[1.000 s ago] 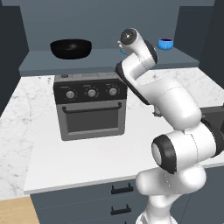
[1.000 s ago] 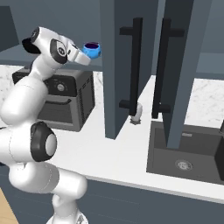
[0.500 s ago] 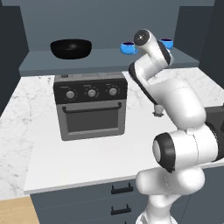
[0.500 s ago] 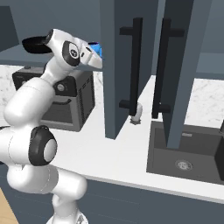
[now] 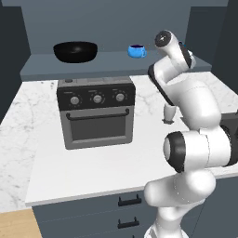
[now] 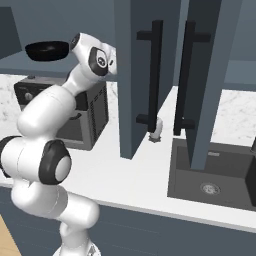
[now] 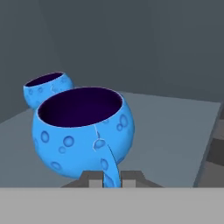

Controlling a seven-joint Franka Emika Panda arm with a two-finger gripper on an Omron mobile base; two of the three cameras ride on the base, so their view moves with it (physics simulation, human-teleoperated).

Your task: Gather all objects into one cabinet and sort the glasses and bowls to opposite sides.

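Inside the cabinet, gripper clamped on one blue cup's handle (second cup just beyond).

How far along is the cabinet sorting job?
Done: the black bowl sits at the left end of the shelf; a second blue cup stands on it too. In hand: jaws shut on the handle of the other blue cup. Left: release it beside its twin.

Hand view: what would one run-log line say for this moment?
hand: shut on near blue cup by its handle | place: cabinet shelf | second blue cup: just behind | black bowl: shelf's left end
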